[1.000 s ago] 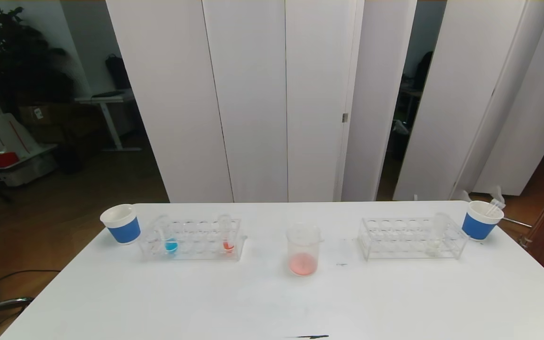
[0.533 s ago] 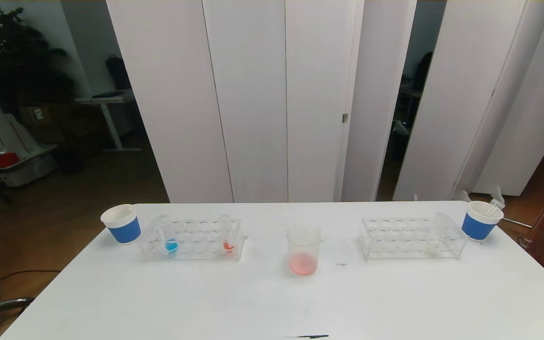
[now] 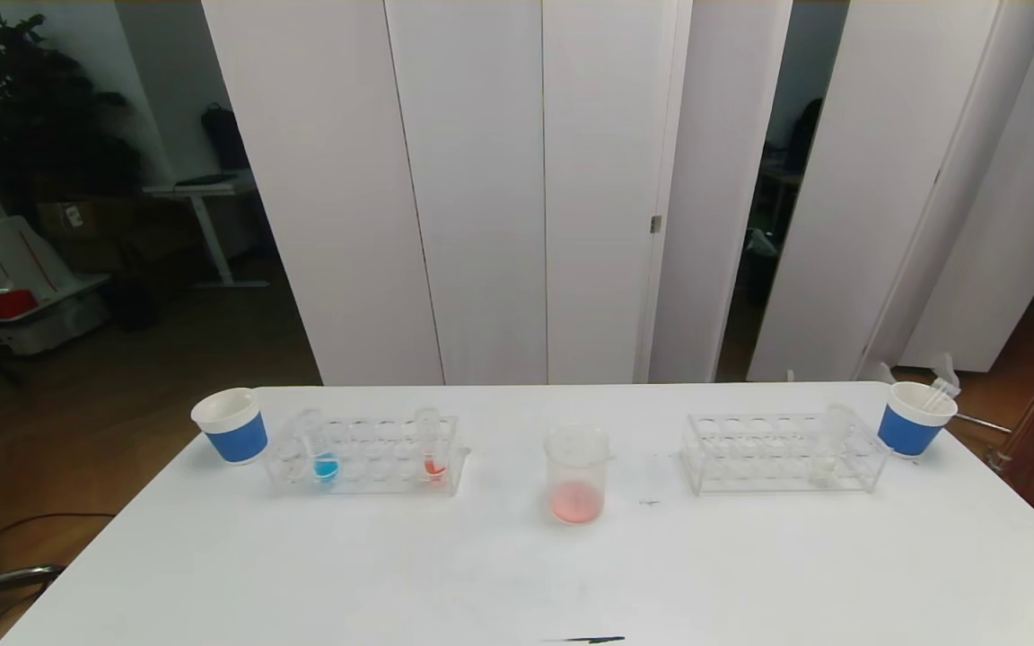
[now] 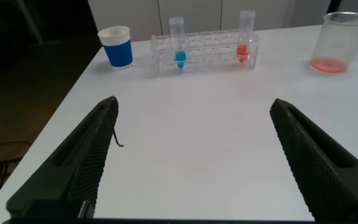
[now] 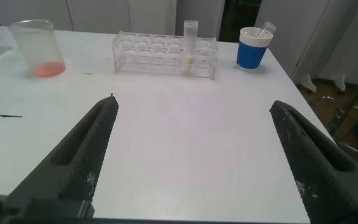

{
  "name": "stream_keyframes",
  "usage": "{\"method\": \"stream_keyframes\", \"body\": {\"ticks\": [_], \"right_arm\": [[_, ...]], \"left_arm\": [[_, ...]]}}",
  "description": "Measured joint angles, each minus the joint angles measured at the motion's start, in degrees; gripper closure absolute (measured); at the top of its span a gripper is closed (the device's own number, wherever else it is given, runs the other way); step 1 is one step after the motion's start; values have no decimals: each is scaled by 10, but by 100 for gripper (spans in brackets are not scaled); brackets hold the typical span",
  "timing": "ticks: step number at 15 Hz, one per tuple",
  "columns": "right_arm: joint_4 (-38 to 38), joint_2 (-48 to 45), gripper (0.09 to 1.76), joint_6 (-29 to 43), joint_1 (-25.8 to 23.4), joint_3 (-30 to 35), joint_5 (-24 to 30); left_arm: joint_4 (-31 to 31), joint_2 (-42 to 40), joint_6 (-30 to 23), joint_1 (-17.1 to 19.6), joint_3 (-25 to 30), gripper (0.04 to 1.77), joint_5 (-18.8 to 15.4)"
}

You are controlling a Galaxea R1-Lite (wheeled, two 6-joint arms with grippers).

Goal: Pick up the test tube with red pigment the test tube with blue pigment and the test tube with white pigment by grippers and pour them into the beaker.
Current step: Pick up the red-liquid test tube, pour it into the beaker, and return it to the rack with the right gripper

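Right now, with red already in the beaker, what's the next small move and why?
Probably reach the left hand, open and empty, toward the blue tube upright in the left rack. The beaker holds only reddish pigment; blue is on that arm's side.

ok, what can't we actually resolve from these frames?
- Both arms: absent from the head view; they sit below its bottom edge.
- left gripper and right gripper: fingers spread open, bases cut off by the frame edge.
- test tube with white pigment: too faint in the head view to gauge fill; clearer at.
- beaker: graduations unreadable.
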Motion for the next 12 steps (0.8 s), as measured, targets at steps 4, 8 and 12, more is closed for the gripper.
{"method": "stream_keyframes", "body": {"ticks": [4,8,12], "right_arm": [[-4,-1,10,13,0,20,-16],[-4,-1,10,13,0,22,-16],[-9,-1,10,13,-1,22,-16]], "left_arm": [[0,0,0,0,0,7,0],[0,0,0,0,0,7,0],[0,0,0,0,0,7,0]]}}
